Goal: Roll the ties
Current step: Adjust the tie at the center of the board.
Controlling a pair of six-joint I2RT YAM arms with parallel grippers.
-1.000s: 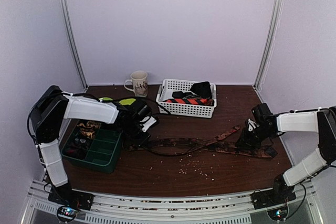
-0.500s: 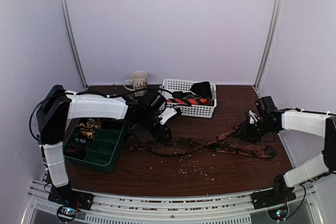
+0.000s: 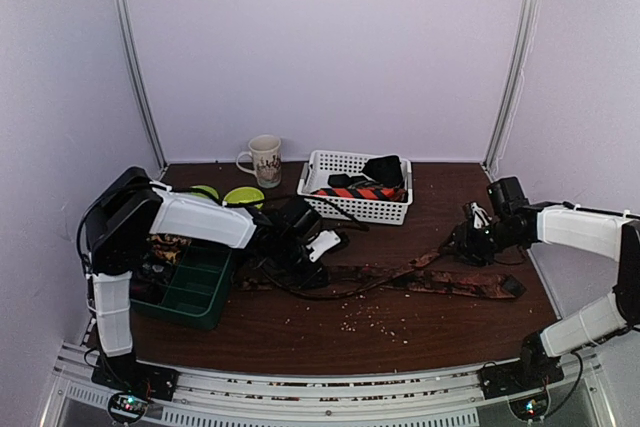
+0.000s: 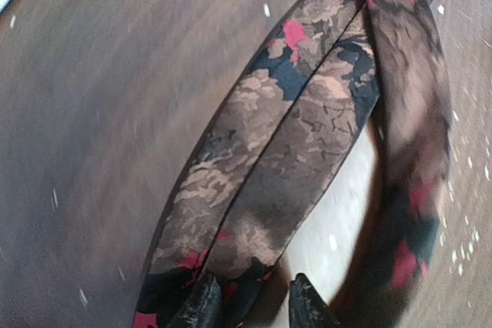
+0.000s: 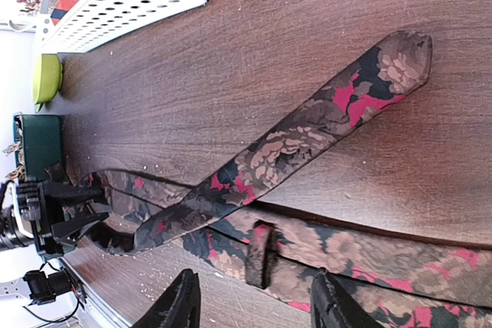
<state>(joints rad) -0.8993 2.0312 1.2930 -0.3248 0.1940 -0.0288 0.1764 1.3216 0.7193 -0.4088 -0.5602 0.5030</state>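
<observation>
"Top external view: what takes up most of it?"

"Pale lilac walls (image 3: 330, 47) on three sides, a metal post (image 3: 128, 57) in each back corner, and a dark wooden worktop (image 3: 400, 337) with pale crumbs (image 3: 365, 322) scattered toward its near edge."

"And where does the tie lie?"

"The brown floral tie (image 3: 455, 283), flecked with red, lies across the middle of the worktop. Its long axis runs left to right, about parallel to the near edge. It is doubled over at its left end, under the left gripper (image 3: 305, 259). The broad end points at the right edge. The narrow end slants toward the back right, its tip near the right gripper (image 3: 462, 245)."

"Containers?"

"A white perforated basket (image 3: 350, 209) at the middle of the back edge holds an orange-red and navy striped tie (image 3: 365, 192) and a black fabric bundle (image 3: 385, 169). A dark green divided tray (image 3: 195, 302) by the near left corner has a brown patterned coil (image 3: 170, 244) in a back compartment; the other compartments are too dark to read. A mug (image 3: 265, 159) stands at the back edge, left of the basket."

"The claws?"

"In the left wrist view the left claw sits low over the doubled end, jaws partly apart. One fingertip (image 4: 204, 305) lies against the fabric, which is not pinched. In the right wrist view the right claw stands wider apart above the broad strip and holds nothing."
</observation>
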